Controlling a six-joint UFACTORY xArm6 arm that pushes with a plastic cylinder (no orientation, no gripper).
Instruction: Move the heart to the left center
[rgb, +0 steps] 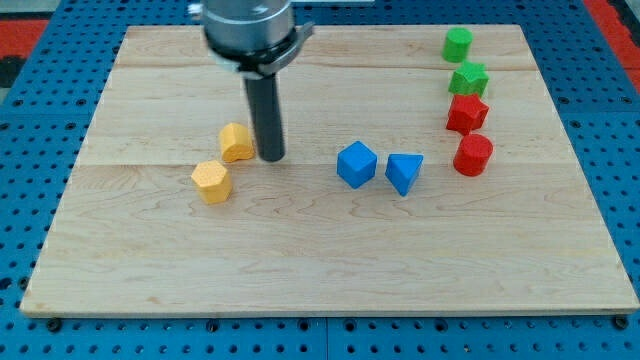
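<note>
Standing upright, my tip (271, 157) touches the yellow heart's (236, 142) right side.

The arm came down into view from twelve o'clock, a grey metal housing cut off by the view's top edge. From its underside a straight dark rod hung upright, neither tilted nor bent. My tip (271, 157) stood on the surface a little toward nine o'clock of the view's middle, at six o'clock from the housing. Nothing more of the arm showed above the housing
</note>
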